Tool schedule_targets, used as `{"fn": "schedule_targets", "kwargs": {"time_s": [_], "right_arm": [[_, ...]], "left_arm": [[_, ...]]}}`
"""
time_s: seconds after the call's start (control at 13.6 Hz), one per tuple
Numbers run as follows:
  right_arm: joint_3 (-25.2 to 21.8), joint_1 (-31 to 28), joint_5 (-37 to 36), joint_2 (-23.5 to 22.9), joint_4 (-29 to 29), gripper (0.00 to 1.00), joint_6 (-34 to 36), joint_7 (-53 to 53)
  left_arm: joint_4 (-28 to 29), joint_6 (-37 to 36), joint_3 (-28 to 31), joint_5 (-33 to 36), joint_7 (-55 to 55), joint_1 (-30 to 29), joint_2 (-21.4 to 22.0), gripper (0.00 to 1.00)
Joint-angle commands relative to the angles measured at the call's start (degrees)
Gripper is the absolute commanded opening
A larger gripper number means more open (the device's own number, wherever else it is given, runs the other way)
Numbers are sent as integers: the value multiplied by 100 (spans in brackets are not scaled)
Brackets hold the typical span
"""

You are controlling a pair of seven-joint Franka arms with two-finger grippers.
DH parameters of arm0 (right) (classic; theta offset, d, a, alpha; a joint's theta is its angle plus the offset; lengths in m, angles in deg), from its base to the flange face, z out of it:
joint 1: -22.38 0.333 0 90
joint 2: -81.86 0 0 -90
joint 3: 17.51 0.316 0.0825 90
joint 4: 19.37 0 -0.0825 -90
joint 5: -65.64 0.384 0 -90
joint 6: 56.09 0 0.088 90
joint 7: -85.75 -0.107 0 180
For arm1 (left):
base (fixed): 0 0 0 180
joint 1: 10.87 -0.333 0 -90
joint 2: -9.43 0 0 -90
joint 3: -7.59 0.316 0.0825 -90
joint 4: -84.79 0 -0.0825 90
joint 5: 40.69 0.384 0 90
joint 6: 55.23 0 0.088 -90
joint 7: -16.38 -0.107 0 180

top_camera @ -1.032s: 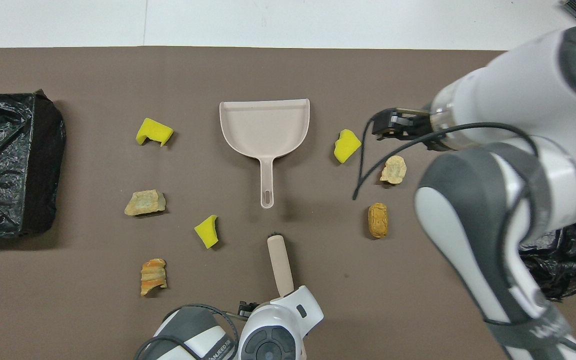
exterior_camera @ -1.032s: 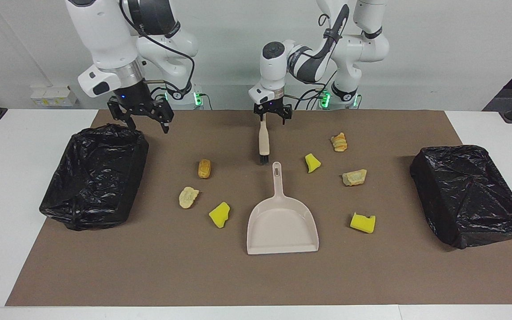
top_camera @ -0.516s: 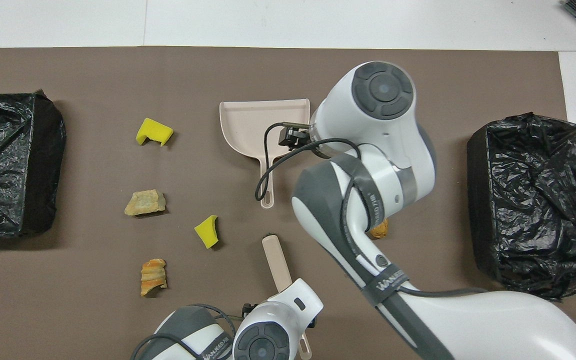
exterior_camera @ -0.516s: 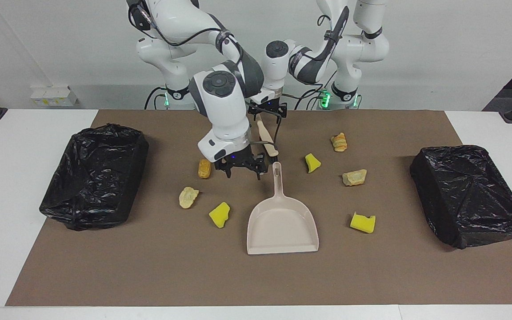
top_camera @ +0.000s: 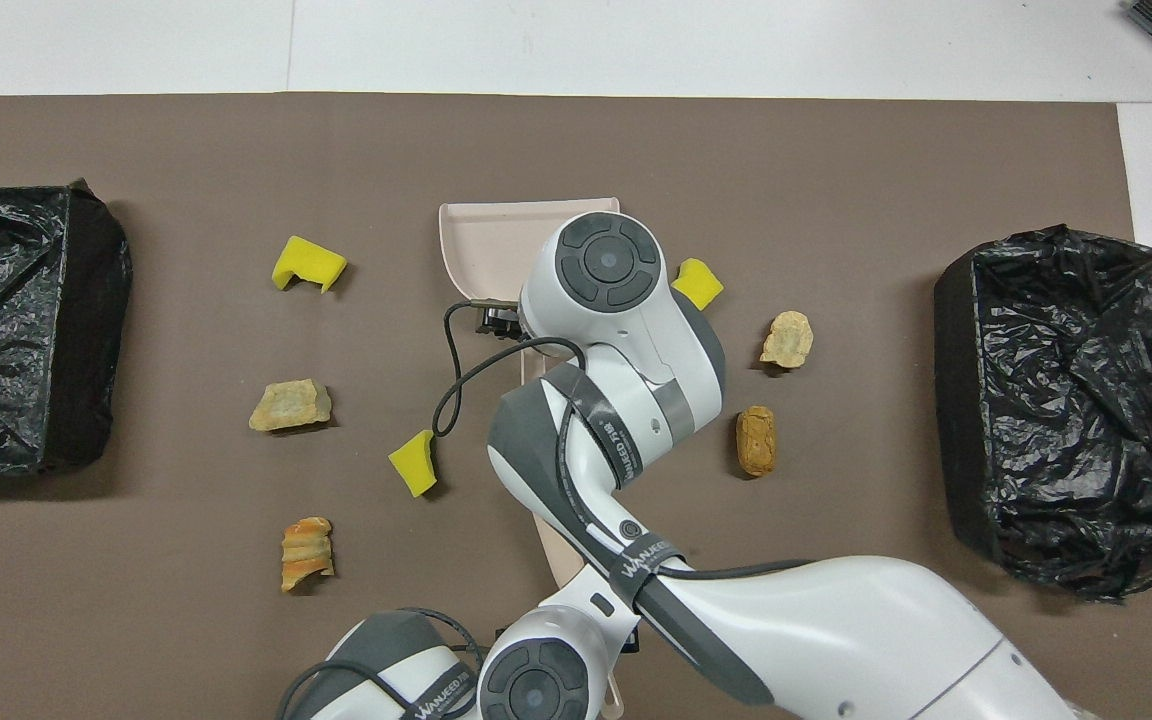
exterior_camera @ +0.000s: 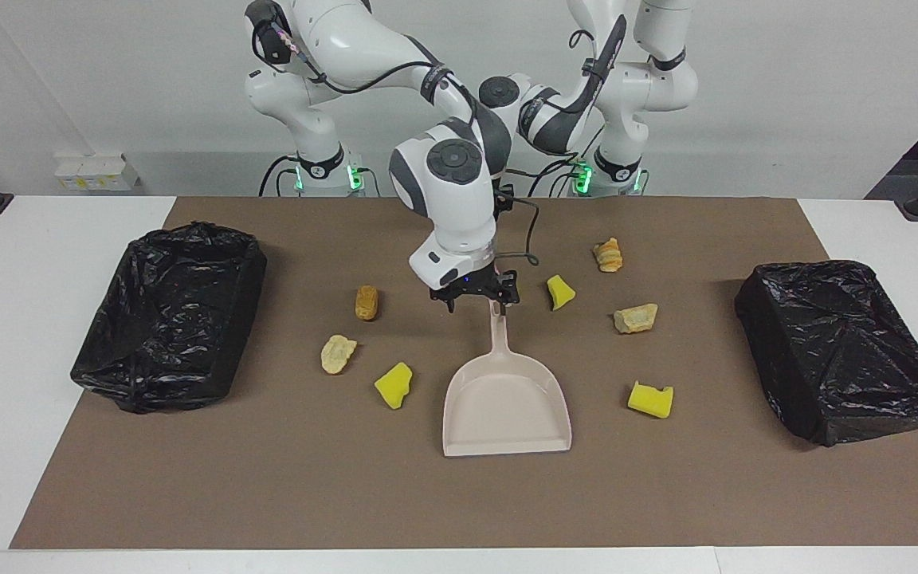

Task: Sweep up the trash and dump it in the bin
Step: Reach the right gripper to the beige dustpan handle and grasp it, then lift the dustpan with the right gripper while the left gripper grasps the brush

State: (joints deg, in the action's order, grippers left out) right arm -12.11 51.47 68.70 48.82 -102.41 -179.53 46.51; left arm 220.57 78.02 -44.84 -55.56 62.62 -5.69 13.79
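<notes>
Since a second earlier, my right arm had swung from the bin (exterior_camera: 168,315) at its own end of the table to the middle, and I had brought the right gripper (exterior_camera: 476,301) down over the end of the dustpan (exterior_camera: 507,399) handle, its fingers spread and not yet closed on anything. My left gripper (top_camera: 576,590) was over the brush (top_camera: 558,545), near the robots, but the right arm hid it and I could not tell whether it had a grip. The trash (exterior_camera: 394,385) lay loose on the mat (exterior_camera: 268,494): three scraps toward the right arm's end and four toward the left arm's end, none in the pan or in either bin. The handle appeared to sit closer to one fingertip than the other, so I judged that the gripper needed centring across the handle first, then lowering until both pads flanked its narrow neck, then closing. A grip too near the hanging hole risked the pan pivoting. I judged the pan lip should be kept flat on the mat so scraps could be brushed in without sliding under it.
</notes>
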Motion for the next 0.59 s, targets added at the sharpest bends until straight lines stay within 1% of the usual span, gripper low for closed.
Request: {"fn": "schedule_targets", "kwargs": {"time_s": [0.0, 0.15, 0.22, 0.37, 0.44, 0.52], "right_arm": [[13, -16, 36, -53, -142, 100, -250, 398], [13, 9, 63, -45, -204, 100, -224, 383], [13, 36, 63, -10, -265, 100, -198, 330], [13, 71, 63, 8, -257, 100, -127, 321], [13, 62, 63, -1, -257, 91, -127, 321], [13, 54, 89, 8, -248, 66, -136, 347]], "left_arm": [[-25, -53, -13, -95, -26, 27, -5, 0], [-34, -71, -4, -77, -158, -17, -14, 0], [-42, -149, 5, -68, -403, -52, 21, 0], [-130, -718, 162, -7, -982, -105, 152, 0], [-200, -1130, 468, 2, -1394, -105, 310, 0], [-227, -1482, 827, 2, -1938, -96, 520, 0]]}}
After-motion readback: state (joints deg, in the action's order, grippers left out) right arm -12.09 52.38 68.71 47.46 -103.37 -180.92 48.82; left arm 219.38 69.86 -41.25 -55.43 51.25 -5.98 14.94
